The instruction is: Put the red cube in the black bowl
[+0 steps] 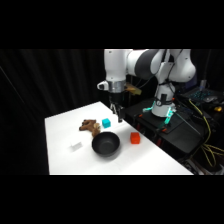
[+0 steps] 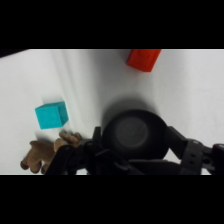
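My arm (image 1: 131, 62) consists of glossy white rounded link housings separated by dark grey joint bands. A grey collar sits beneath my wrist link. My end effector (image 1: 118, 111) is black, built from angular linkage members. My base section (image 1: 162, 102) carries cyan-lit accents.

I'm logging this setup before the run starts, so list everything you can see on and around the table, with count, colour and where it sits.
red cube: one, red-orange, on the table, right of the bowl, apart from it.
black bowl: one, glossy black, near the table's middle, nothing in it.
cyan cube: one, cyan, behind the bowl, beside the brown object.
brown lumpy object: one, brown, behind the bowl to its left.
small white object: one, white, left of the bowl; what it is cannot be told.
table: one, white.
cables and equipment: several, dark, right of the table.
gripper: one, dark, above the table behind the bowl, holding nothing.
arm: one, white, upper right.
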{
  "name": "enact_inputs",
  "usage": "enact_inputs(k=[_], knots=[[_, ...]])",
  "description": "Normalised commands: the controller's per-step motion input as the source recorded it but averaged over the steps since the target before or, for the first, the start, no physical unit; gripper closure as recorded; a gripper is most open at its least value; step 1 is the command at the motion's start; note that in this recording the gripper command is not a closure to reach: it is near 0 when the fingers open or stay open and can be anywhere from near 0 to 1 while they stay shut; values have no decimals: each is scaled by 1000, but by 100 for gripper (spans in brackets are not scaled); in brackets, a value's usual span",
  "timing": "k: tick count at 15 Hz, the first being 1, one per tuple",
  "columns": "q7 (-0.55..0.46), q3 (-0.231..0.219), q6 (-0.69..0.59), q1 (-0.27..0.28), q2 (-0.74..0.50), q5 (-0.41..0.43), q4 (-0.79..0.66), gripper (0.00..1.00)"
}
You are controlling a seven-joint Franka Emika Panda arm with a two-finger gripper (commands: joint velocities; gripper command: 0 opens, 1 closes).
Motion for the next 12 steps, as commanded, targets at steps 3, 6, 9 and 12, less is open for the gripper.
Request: enact_inputs(k=[3, 6, 9, 12], knots=[[400, 130, 281, 62, -422, 4, -490, 0], [314, 109, 439, 35, -307, 76, -471, 0], [247, 89, 529, 11, -112, 108, -402, 0], [236, 96, 450, -9, 252, 55, 1, 0]])
